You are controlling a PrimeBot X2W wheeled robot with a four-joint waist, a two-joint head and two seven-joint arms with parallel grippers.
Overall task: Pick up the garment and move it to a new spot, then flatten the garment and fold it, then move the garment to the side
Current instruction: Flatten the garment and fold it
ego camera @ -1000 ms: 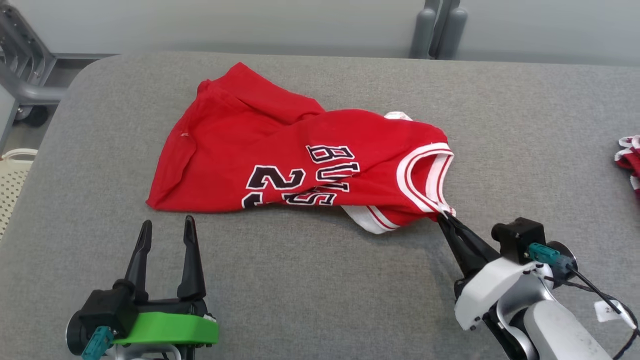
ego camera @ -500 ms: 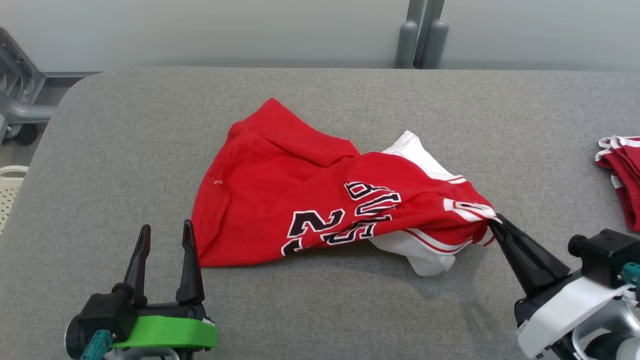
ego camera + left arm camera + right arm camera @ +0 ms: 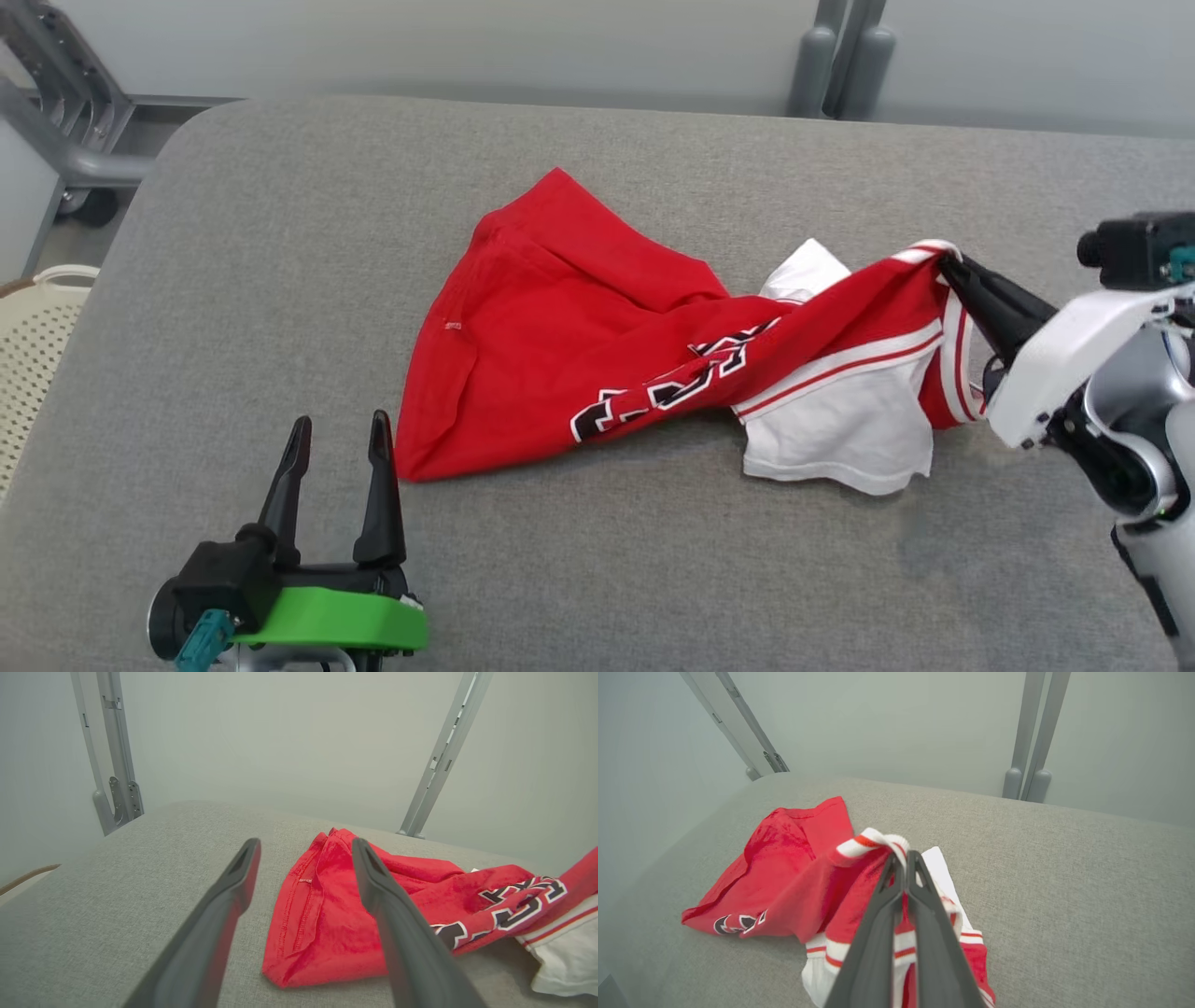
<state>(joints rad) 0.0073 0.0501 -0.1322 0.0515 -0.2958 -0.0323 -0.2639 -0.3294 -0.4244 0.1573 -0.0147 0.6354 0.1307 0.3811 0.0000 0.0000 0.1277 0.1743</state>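
— Right wrist view: what have you got?
— My right gripper (image 3: 901, 857) is pinched tight on the striped trim (image 3: 873, 841) of the red basketball jersey (image 3: 794, 882), holding that edge up.
— And the rest?
— It trails left, lying on the grey padded table (image 3: 653, 579). My left gripper (image 3: 339, 422) hangs spread wide, empty, just beside the jersey's near corner.

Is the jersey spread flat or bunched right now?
Bunched. The red jersey is twisted, lettering creased, white inside showing, one trimmed edge held up by the shut right gripper.
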